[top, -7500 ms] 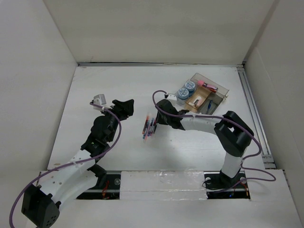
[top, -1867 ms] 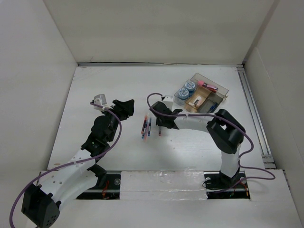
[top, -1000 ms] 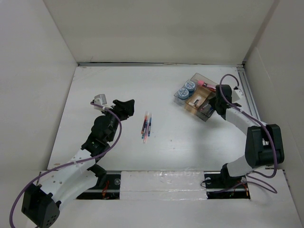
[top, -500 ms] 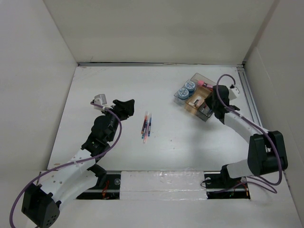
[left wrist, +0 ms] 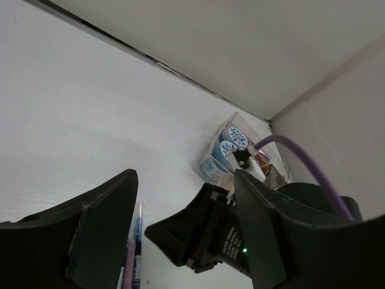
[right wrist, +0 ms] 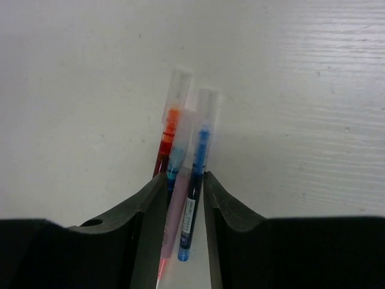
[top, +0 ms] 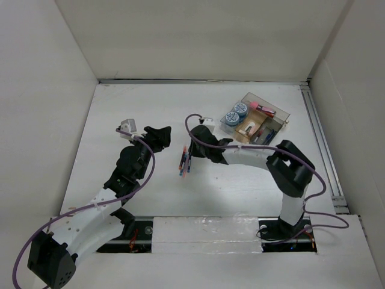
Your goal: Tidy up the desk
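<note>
Four pens [top: 184, 162], red, teal-blue, pink and blue, lie bunched on the white desk [top: 138, 102] near its middle. My right gripper [top: 191, 152] is down over them. In the right wrist view its jaws [right wrist: 185, 178] stand narrow and hover above the pens, with the pink pen [right wrist: 175, 198] and the blue pen [right wrist: 196, 186] showing between them; the red pen [right wrist: 166, 138] lies just outside the left finger. My left gripper [top: 159, 133] is open and empty, just left of the pens. It [left wrist: 185, 180] looks across at the right wrist, with pens [left wrist: 135, 253] at the bottom.
A clear compartmented tray [top: 278, 114] stands at the back right, holding two blue round containers [top: 236, 113], a pink item and pens. It also shows in the left wrist view [left wrist: 274, 171]. A metal rail [top: 320, 138] runs along the right edge. Pale walls enclose the desk.
My right arm has swung from the tray back left to the pens and its jaws now hover above them. The left arm has stayed put.
</note>
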Motion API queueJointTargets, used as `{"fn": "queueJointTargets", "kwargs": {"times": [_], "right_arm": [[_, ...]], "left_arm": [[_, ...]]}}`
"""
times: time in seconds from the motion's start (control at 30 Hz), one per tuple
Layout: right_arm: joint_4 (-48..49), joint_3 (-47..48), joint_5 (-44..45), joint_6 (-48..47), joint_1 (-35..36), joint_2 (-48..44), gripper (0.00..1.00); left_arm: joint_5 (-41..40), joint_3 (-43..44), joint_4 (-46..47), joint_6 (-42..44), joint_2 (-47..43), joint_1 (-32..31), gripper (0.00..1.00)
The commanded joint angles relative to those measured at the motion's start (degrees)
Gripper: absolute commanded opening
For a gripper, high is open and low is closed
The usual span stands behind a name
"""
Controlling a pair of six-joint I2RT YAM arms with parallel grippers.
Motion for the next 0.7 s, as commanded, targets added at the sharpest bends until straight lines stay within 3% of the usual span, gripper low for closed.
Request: {"fn": "queueJointTargets", "kwargs": {"times": [0.0,0.67], "right_arm": [[-5.5,6.2,4.7,-3.0,1.1,3.3,0.36],[-7.8,10.3,4.3,-3.6,1.1,8.5,0.30]], "left_arm": [[-0.1,0.0,2.2,0.9,-0.4,-0.1,0.61],[0.0,0.1,2.0,0.9,-0.3,-0.1,0.62]]}}
